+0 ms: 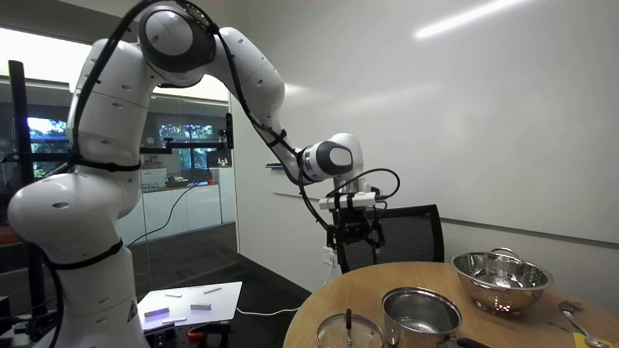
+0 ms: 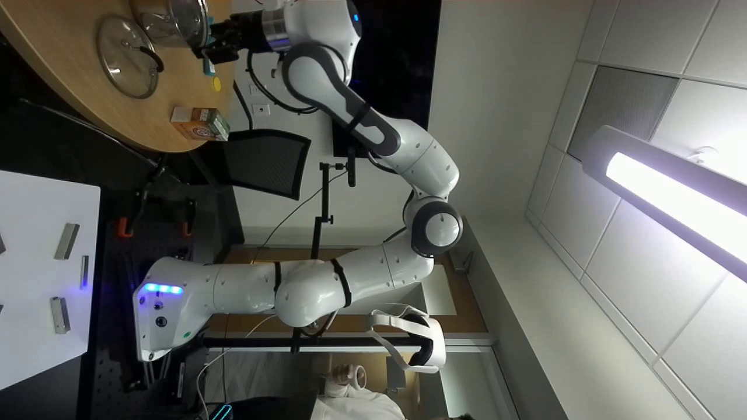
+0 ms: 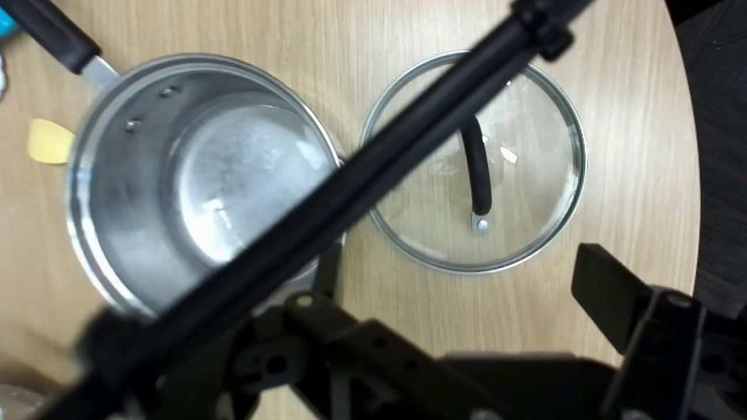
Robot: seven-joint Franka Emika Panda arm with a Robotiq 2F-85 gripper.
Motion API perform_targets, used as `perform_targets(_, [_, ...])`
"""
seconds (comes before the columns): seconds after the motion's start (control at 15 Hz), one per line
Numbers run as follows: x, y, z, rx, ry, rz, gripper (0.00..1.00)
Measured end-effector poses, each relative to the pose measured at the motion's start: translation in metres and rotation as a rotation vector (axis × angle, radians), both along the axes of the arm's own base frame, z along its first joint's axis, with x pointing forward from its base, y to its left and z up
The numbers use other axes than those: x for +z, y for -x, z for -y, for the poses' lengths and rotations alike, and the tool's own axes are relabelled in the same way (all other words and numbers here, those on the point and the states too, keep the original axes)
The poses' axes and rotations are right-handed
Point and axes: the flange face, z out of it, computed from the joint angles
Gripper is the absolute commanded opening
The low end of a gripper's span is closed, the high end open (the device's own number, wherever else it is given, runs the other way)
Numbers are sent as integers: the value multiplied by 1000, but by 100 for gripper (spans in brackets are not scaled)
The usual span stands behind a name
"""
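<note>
Tool (image 3: 464, 274) gapes near lid (image 3: 525, 192); only an exterior view shows the carton (image 2: 199, 123).

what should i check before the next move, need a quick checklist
1. Gripper open with nothing held: ok.
2. Lid resting on the table, handle upward: ok.
3. Handle between the jaws: not ok, in the wrist view it shows farther out than the fingertips.
4. Gripper clear of the pot rim: cannot tell, one fingertip overlaps it in the wrist view.
5. Pot empty: ok, as far as its inside shows.
6. Wrist view unblocked: not ok, a black strip crosses the pot and lid.
</note>
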Motion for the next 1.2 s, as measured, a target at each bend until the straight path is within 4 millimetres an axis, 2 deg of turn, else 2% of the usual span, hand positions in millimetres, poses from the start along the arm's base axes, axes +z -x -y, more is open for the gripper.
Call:
perform_targets(0.2, [72,-20,7,-135,1,17,100])
perform_targets(0.4, [146,-35,25,-295,41,51,100])
perform_targets(0.6, [199,-45,49,-457,73,78,100])
perform_targets(0.87, [241,-47,84,-672,123,71,100])
perform_targets(1.0, [253,-45,101,-777,154,55,100])
perform_targets(1.2, [260,-43,122,-932,203,29,100])
